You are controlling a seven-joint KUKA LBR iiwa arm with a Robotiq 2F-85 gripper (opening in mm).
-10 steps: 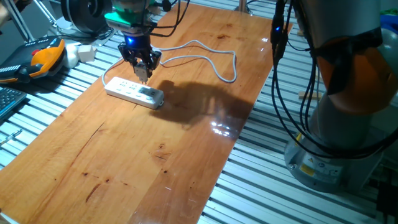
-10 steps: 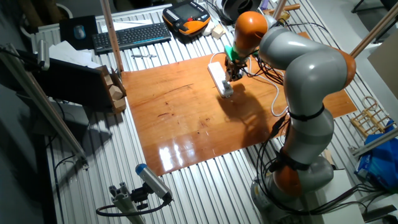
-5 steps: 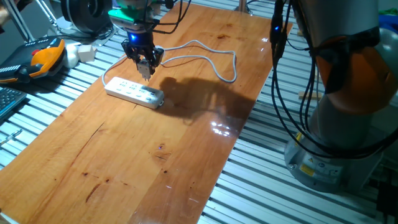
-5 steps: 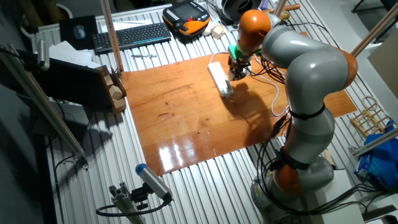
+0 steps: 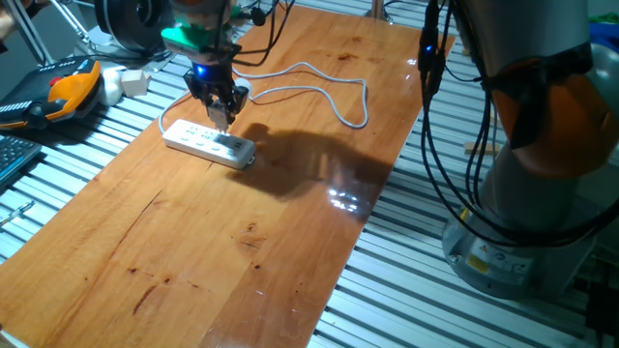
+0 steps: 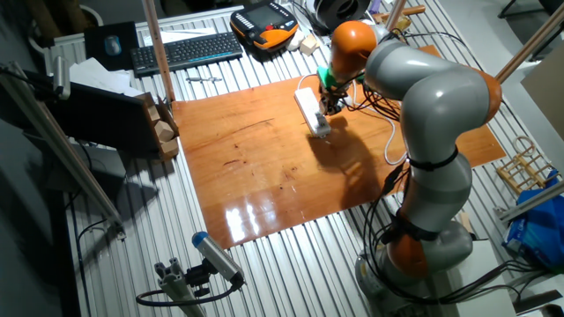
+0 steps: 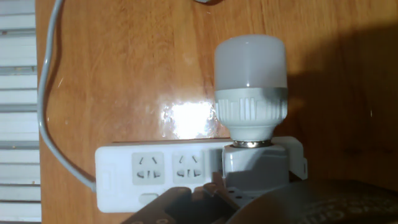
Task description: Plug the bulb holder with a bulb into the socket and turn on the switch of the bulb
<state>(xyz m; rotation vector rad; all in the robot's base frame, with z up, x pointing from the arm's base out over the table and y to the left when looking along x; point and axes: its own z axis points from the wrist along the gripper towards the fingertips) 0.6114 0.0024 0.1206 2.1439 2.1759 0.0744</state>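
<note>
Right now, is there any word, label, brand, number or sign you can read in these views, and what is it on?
None can be read.
Yellow label on the robot's base: there is print, too small and blurred to read.
Keyboard: keys too small to read.
Orange and black pendant: no legible marking.
Socket, bulb holder and bulb in the hand view: no print visible.

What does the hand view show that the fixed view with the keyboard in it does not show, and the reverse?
Only the hand view shows the bulb in the bulb holder at the socket, and two free outlets. Only the fixed view with the keyboard shows the whole arm, the gripper above the strip, and the full wooden board. Both show the white socket and its cable.
</note>
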